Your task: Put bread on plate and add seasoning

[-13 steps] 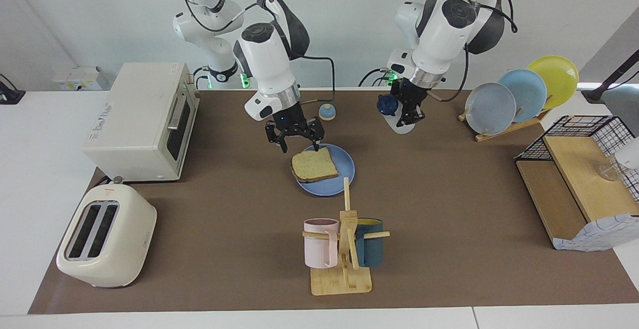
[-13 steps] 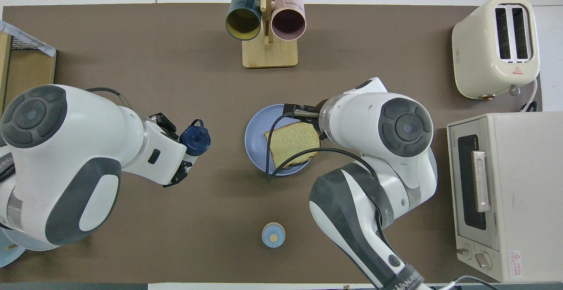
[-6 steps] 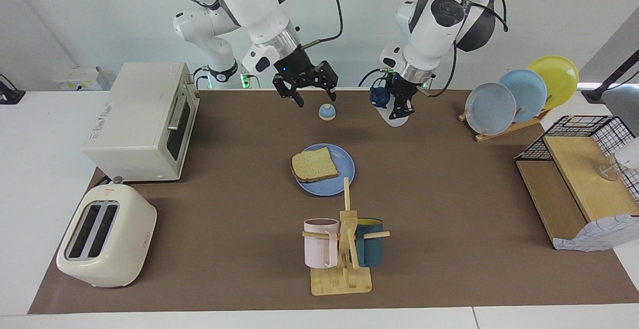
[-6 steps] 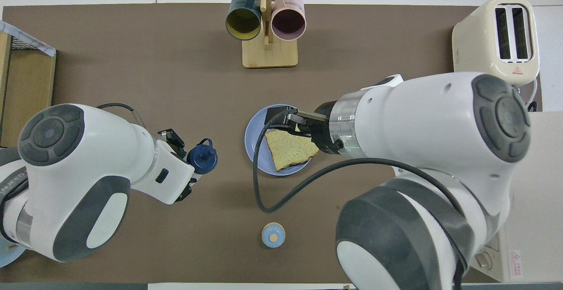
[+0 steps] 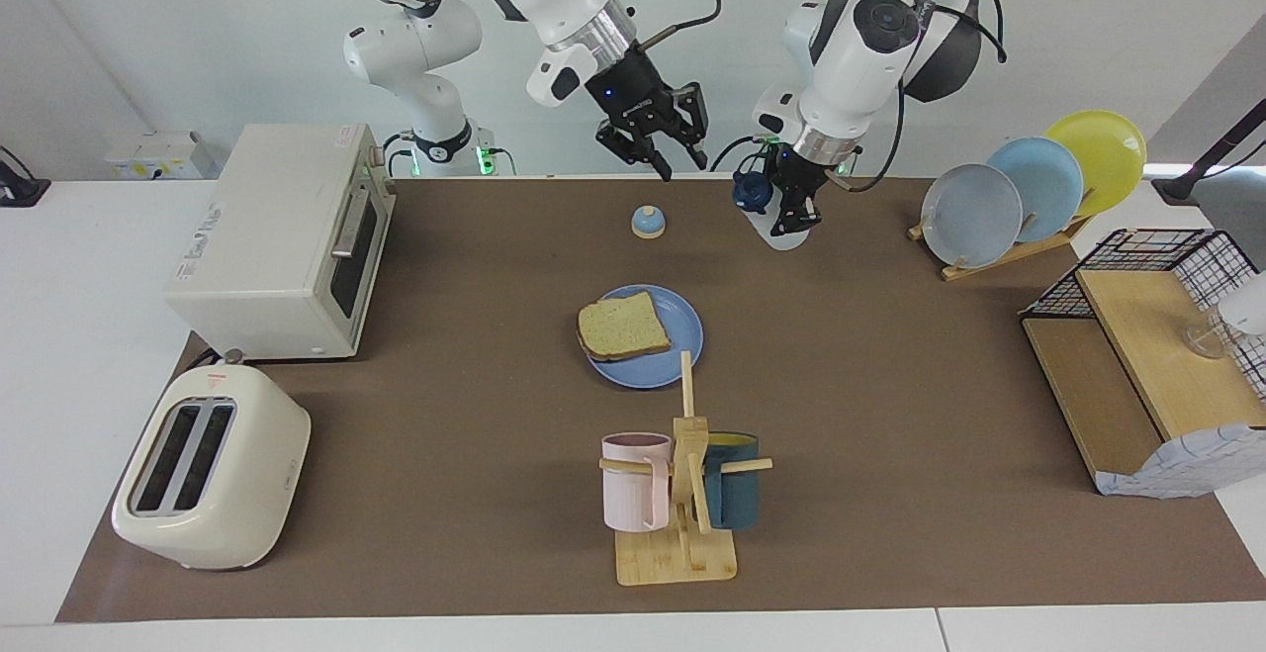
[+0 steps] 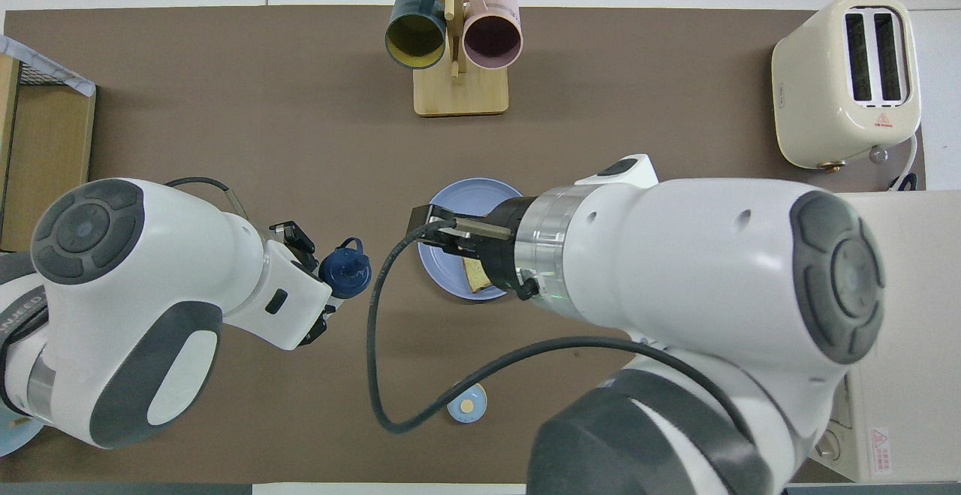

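So nearest my bases there's the little blue-domed bell (image 5: 648,223) on the tabletop, and my right gripper (image 5: 669,151) is up in the air over the plate, fingers spread wide with nothing in them. Over toward my left arm's end, my left gripper (image 5: 794,205) has its fingers closed on the seasoning (image 5: 756,193), the whitish bottle with the navy cap, and it's tipped over a bit with the cap pointing toward the middle of the table. Can't tell from the facing view whether the bottle's bottom is touching the tabletop or just above it.

Next out, roughly mid-table, is the plate (image 5: 682,340), the periwinkle one, lying flat. The bread (image 5: 623,327) is on it, sitting toward the right arm's end of the plate with one crust edge hanging slightly over the rim. In the overhead view my right arm covers most of the slice, only a corner of it shows.

Toward the right arm's end sit the toaster oven (image 5: 282,241) and, farther out, the cream toaster (image 5: 210,467). At my left arm's end there's the plate rack (image 5: 1034,187) with grey, light-blue and yellow plates standing upright, and the wire-and-wood shelf (image 5: 1147,365) farther out from it.

Farthest from me is the wooden mug stand (image 5: 682,533) with a pink mug (image 5: 634,482) and a dark teal mug (image 5: 734,494) hanging on it
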Action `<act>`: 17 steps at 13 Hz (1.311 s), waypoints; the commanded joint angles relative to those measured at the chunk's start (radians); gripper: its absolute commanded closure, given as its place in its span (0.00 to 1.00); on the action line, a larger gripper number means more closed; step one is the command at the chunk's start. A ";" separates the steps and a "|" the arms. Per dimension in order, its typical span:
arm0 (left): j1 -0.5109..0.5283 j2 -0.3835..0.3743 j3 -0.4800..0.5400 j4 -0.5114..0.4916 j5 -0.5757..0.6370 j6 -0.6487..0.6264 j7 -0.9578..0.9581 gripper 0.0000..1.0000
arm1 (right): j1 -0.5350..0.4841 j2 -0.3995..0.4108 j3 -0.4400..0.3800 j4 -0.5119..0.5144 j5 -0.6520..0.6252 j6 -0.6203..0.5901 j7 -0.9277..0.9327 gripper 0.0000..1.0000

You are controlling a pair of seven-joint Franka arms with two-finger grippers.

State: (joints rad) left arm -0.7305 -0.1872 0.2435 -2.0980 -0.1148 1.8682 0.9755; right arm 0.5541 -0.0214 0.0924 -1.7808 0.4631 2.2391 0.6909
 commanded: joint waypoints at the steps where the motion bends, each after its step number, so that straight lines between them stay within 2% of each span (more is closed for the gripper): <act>1: -0.014 -0.035 0.007 -0.027 -0.002 -0.004 0.011 1.00 | 0.042 0.029 0.001 -0.002 0.005 0.075 0.007 0.54; 4: -0.014 -0.035 0.007 -0.027 0.000 -0.004 0.012 1.00 | 0.101 0.061 0.001 0.000 -0.003 0.131 0.030 0.55; 7: -0.014 -0.035 0.007 -0.027 0.000 -0.003 0.014 1.00 | 0.099 0.061 0.001 -0.003 -0.032 0.122 0.029 0.55; 9: -0.014 -0.035 0.007 -0.027 0.000 -0.001 0.014 1.00 | 0.095 0.061 0.001 -0.003 -0.032 0.117 0.027 0.59; 11: -0.014 -0.035 0.007 -0.027 0.000 -0.001 0.014 1.00 | 0.092 0.063 0.001 -0.003 -0.032 0.117 0.024 0.71; 13: -0.014 -0.035 0.007 -0.027 0.000 -0.001 0.014 1.00 | 0.092 0.061 0.001 -0.002 -0.032 0.108 0.025 0.97; 14: -0.014 -0.035 0.007 -0.027 0.000 0.000 0.014 1.00 | 0.090 0.063 0.001 -0.002 -0.032 0.099 0.027 1.00; 17: -0.012 -0.035 0.007 -0.027 0.000 0.000 0.014 1.00 | 0.084 0.066 0.000 0.003 -0.018 0.117 0.059 1.00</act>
State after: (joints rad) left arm -0.7300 -0.1896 0.2451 -2.1001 -0.1140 1.8682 0.9802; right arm 0.6498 0.0447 0.0891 -1.7818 0.4472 2.3504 0.7070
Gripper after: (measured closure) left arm 0.546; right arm 0.877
